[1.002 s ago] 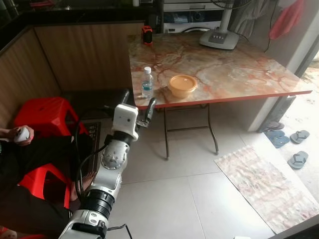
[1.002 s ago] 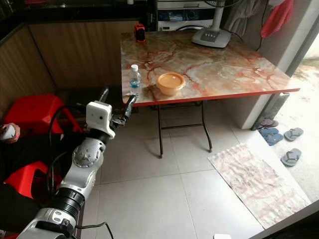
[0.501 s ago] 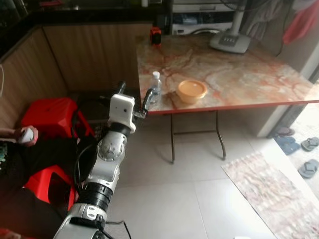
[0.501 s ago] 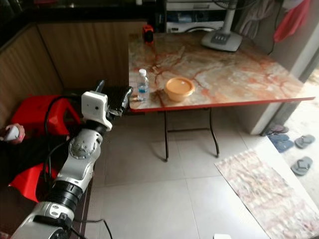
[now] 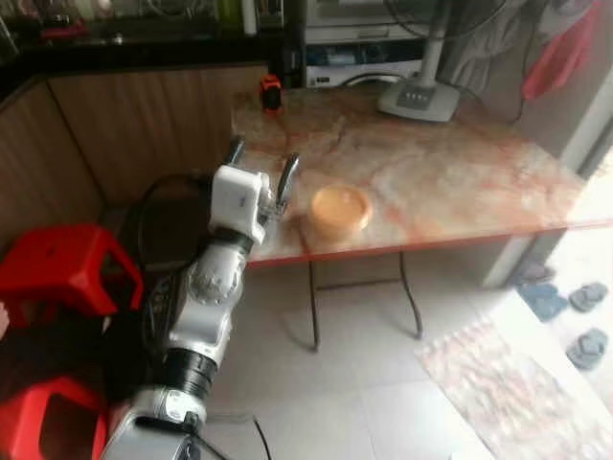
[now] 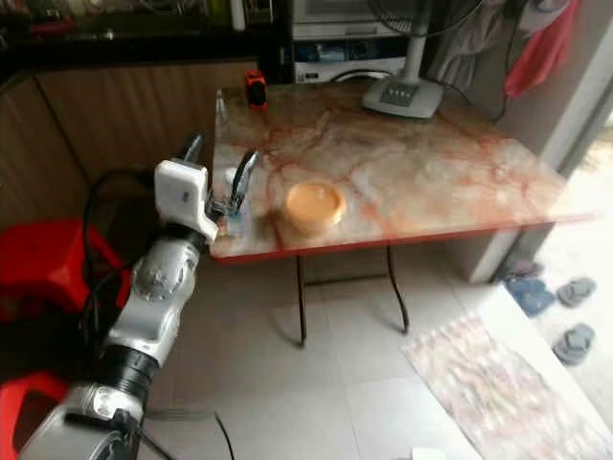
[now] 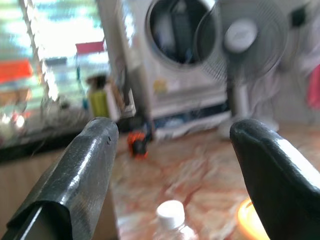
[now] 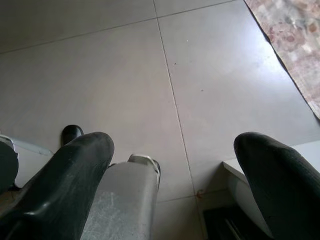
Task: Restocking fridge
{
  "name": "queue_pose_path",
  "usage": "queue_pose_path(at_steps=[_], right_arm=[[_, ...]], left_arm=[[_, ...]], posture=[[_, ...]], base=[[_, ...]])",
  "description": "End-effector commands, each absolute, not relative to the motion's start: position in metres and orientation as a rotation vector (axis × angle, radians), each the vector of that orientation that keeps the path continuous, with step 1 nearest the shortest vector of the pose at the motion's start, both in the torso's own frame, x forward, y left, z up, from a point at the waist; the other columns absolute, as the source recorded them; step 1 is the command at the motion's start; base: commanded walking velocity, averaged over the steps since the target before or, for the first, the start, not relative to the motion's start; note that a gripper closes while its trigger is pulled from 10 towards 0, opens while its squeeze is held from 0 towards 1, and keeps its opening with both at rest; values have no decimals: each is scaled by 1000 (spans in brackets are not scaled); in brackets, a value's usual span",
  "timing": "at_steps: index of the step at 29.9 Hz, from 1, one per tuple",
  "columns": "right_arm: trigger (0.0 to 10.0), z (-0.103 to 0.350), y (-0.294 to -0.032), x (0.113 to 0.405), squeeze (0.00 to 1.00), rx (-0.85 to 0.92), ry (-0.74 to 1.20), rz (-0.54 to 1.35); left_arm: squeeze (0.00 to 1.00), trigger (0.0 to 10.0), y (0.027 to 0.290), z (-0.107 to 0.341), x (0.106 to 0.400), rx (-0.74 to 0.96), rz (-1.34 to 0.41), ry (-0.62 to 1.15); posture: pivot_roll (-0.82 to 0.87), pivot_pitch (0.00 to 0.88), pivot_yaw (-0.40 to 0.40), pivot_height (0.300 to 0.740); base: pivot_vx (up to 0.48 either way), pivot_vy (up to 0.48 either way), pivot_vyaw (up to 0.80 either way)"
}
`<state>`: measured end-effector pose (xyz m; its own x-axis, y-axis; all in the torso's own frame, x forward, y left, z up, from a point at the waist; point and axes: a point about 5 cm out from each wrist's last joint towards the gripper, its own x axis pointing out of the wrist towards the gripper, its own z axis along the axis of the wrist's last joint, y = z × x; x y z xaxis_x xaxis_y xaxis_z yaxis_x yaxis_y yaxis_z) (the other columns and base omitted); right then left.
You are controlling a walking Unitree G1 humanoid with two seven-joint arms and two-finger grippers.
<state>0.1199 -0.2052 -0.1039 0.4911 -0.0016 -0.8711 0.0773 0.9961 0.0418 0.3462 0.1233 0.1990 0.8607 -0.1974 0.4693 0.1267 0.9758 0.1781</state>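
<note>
A clear water bottle with a white cap [image 7: 170,214] stands near the front left corner of the marble table [image 5: 450,163]. My left gripper [image 5: 261,163] is raised at that corner and is open. Its two black fingers stand either side of the bottle and above its cap, not touching it. In the eye views the gripper's body hides most of the bottle. An orange lidded bowl [image 5: 340,209] sits on the table just right of the bottle. My right gripper [image 8: 172,145] hangs open over the grey floor tiles, holding nothing.
A fan base [image 5: 417,96] and a small red-and-black object [image 5: 271,91] stand at the table's back. A washing machine [image 7: 185,35] is behind the table. Red stools [image 5: 57,278] are at the left. A rug [image 5: 498,383] and slippers [image 5: 584,297] lie at the right.
The camera has moved closer to the table. My left gripper has risen from below the table edge and gone forward, so its open fingers now straddle the bottle.
</note>
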Motion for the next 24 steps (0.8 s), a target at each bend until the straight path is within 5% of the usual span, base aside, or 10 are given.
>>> queue_pose_path(at_steps=[1,10,24], right_arm=[[10000,-105,-214,111,0,62,1078,-68],[10000,-104,-213,113,0,74,1066,-52],[10000,-105,-213,112,0,59,1075,-42]], left_arm=[[0,10000,110,206,345,131,-206,-535],[0,10000,111,203,345,142,-205,-520],[0,10000,108,202,347,4,-218,-467]], posture=[[18,0,-11,740],[18,0,-11,740],[20,0,-11,740]], base=[[405,0,0],[378,0,444],[0,0,0]])
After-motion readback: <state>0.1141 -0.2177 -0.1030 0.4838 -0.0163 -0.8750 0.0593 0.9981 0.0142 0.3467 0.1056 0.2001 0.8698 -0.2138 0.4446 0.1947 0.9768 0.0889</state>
